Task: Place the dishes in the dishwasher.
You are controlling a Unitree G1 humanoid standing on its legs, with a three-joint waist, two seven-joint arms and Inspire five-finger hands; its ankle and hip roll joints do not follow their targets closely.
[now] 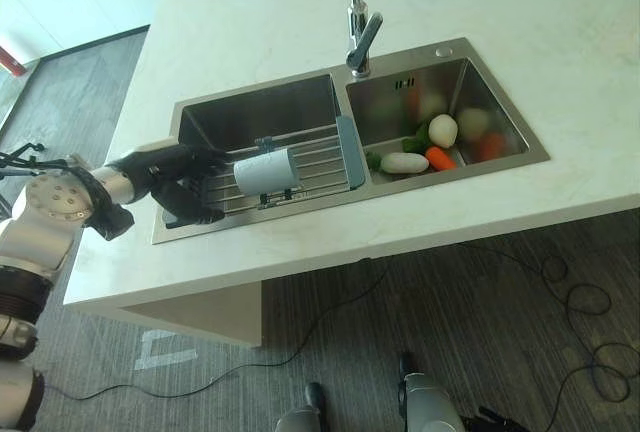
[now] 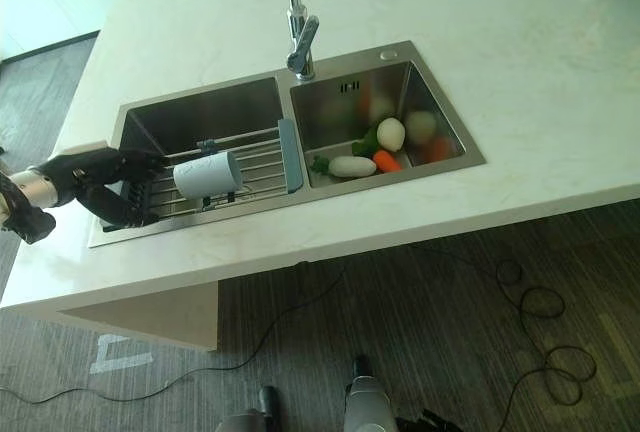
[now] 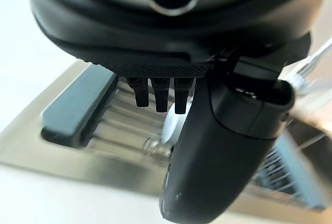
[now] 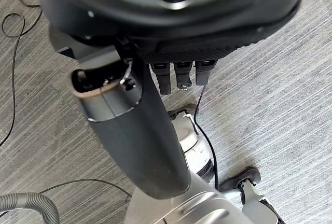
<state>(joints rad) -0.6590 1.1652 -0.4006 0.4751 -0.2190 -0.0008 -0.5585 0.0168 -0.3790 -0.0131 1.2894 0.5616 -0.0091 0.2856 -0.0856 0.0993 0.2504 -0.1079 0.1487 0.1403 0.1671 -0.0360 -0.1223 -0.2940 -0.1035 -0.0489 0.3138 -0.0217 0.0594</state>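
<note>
— In the right basin of the sink [image 1: 520, 157]?
— Vegetables: white radish [image 1: 404, 163], carrot [image 1: 440, 159], pale round one [image 1: 443, 130], some greens [image 1: 415, 143]
— Behind the divider?
— Chrome tap [image 1: 359, 27], standing on the sink's steel rim

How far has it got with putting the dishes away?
Barely started, it seems. Nothing looks put away yet: the white cup lies on its side on the drying rack over the left basin of the sink. The left hand is at the rack beside the cup, fingers relaxed, not gripping it. The right hand hangs open above the floor. Grasping the cup and carrying it off remain.
</note>
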